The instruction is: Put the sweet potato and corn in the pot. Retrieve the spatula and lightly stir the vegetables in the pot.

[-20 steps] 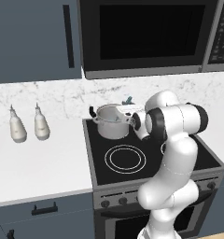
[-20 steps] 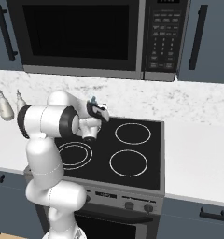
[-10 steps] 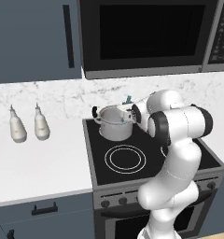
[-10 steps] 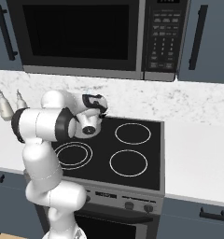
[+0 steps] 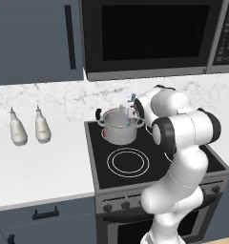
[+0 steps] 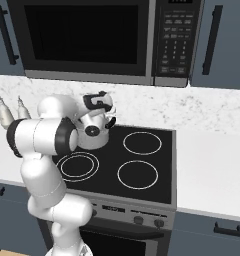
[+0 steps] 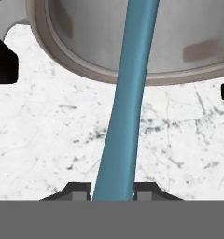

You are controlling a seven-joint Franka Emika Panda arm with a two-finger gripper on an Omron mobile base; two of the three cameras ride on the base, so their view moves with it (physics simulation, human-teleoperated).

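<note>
The steel pot (image 5: 117, 134) stands on the back left burner of the stove. My gripper (image 5: 131, 113) hangs at its right rim, shut on the light-blue spatula (image 5: 131, 98), whose handle end sticks up above the hand. In the hand view the spatula (image 7: 128, 93) runs from between my gripper (image 7: 113, 192) fingertips up over the pot's rolled rim (image 7: 86, 70) into the pot (image 7: 188, 28). The sweet potato and the corn are hidden. In the right base view my arm covers most of the pot, and the gripper (image 6: 103, 111) sits above it.
Two pale bottles (image 5: 17, 131) (image 5: 41, 127) stand on the white counter left of the stove. The microwave (image 5: 150, 33) hangs low over the stovetop. The front left burner (image 5: 128, 162) and both right burners (image 6: 142, 142) are bare.
The hand has risen a little with the spatula, staying at the pot's right rim. The pot has shifted a little to the right.
</note>
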